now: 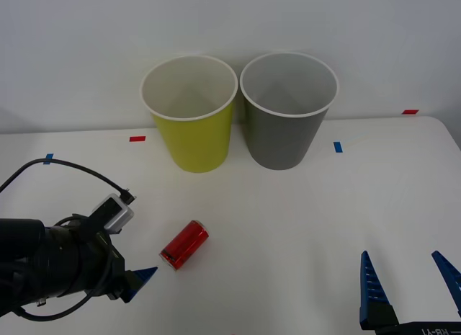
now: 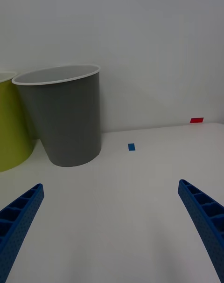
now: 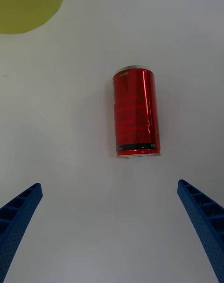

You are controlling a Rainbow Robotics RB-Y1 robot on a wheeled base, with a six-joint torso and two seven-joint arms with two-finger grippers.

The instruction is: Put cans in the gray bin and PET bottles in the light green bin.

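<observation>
The left gripper (image 3: 112, 236) hangs low over the bench (image 1: 302, 227) with its blue fingers spread wide, and the red can (image 1: 184, 244) lies on its side just ahead of it, untouched, lined up between the fingers. That looks like a deliberate approach for closing across the can's round body. Beyond the can stand the light green bin (image 1: 190, 112) and, touching it, the gray bin (image 1: 289, 108), where I'd judge the can belongs. The right gripper (image 1: 410, 288) waits well off to the side, also spread open, facing the gray bin.
</observation>
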